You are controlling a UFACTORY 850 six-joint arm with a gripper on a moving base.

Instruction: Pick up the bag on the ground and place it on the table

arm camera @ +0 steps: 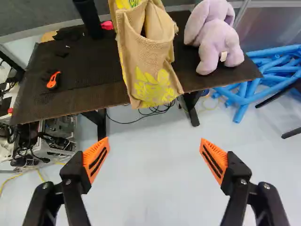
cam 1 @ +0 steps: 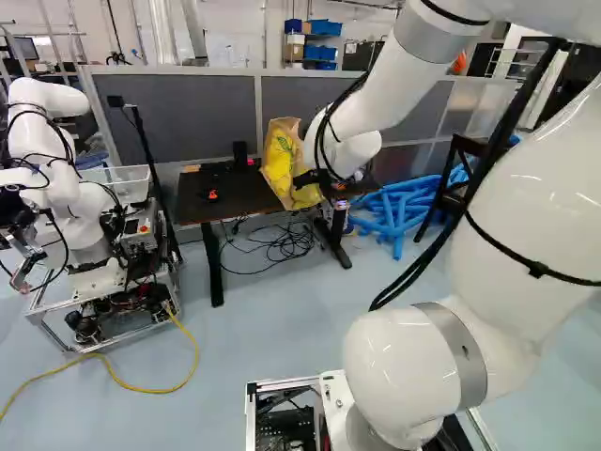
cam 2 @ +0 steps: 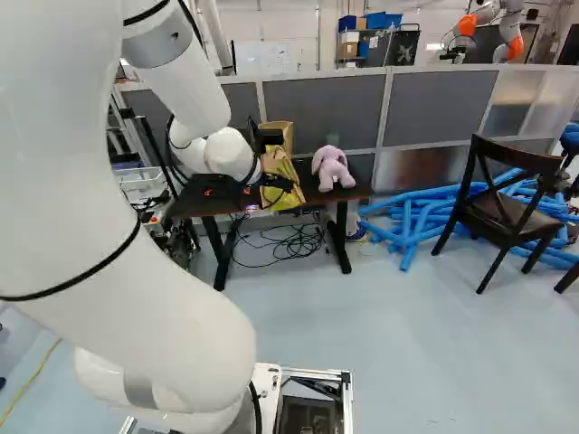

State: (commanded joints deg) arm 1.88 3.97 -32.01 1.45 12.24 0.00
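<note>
1. Bag point(arm camera: 143, 54) rests on the table point(arm camera: 75, 96), its lower end over the near edge (a tipping risk, I judge), beside the plush toy point(arm camera: 218, 40).
2. The gripper point(arm camera: 154, 141) stands wide, fingers apart, nothing between them.
3. Placing looks nearly done; next, nudge the bag inward if unsteady, then withdraw.

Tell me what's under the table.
Black cables lie tangled on the floor beneath the table. In the wrist view, the table and bag cover most of that space.
</note>
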